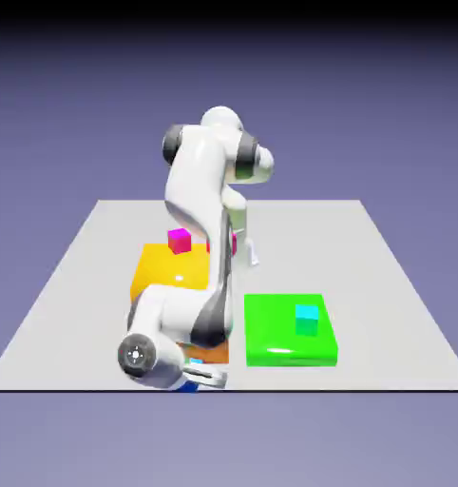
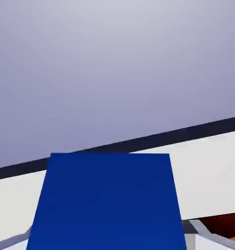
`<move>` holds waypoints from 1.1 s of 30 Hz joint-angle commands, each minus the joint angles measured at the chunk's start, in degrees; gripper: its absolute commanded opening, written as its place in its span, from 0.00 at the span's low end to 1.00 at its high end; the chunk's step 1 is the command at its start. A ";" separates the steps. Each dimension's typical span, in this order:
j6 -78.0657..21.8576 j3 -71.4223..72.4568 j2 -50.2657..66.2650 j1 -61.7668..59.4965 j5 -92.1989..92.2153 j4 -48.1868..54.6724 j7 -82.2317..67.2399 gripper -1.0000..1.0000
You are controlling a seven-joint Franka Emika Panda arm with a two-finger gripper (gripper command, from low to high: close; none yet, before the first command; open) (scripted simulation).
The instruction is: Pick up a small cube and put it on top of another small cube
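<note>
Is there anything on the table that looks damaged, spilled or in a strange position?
Nothing visible looks damaged or spilled. One slightly odd thing: the small deep-blue cube, held by the white two-finger gripper, appears very near the light-grey table's front edge.

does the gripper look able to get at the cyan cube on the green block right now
Probably not yet: the gripper seems closed on the deep-blue cube, so its fingers are taken, though nothing visible covers the cyan cube on the green block.
</note>
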 commanded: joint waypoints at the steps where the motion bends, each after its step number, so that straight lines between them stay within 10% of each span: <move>1: -0.24 -0.55 -2.07 1.41 -1.06 -1.71 -0.65 0.00; 33: -7.38 -17.81 -67.04 45.66 -30.75 -55.66 -20.84 0.00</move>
